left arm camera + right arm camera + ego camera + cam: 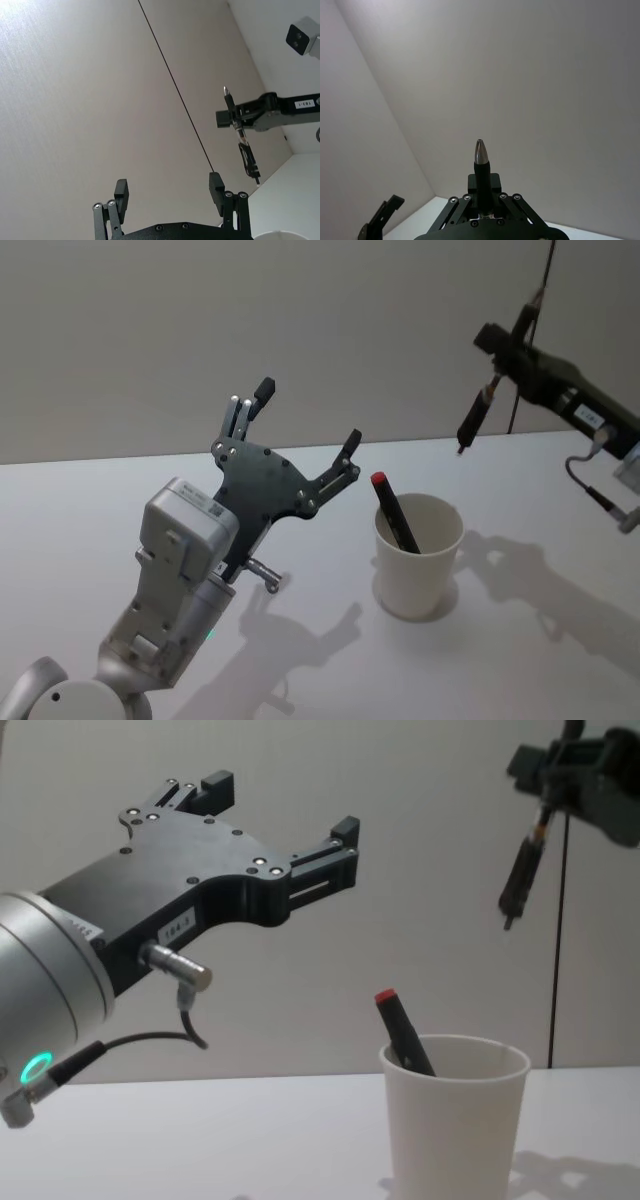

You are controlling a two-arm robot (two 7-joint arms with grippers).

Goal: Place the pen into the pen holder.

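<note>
Progress: one red-capped pen [395,512] already leans inside the pen holder [417,558] on the bench [120,480]. Second pen [472,420] not yet in; right tool [497,350] clenched on it, held high, up and to the right of the cup, tip pointing up. Still to do: bring it over the rim, lower, release. Left tool [305,420] released, empty, raised just left of the cup.

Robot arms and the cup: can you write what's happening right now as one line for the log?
right gripper: raised, shut on black pen | left gripper: open, empty | pen holder: upright on table, holds red-capped pen
</note>
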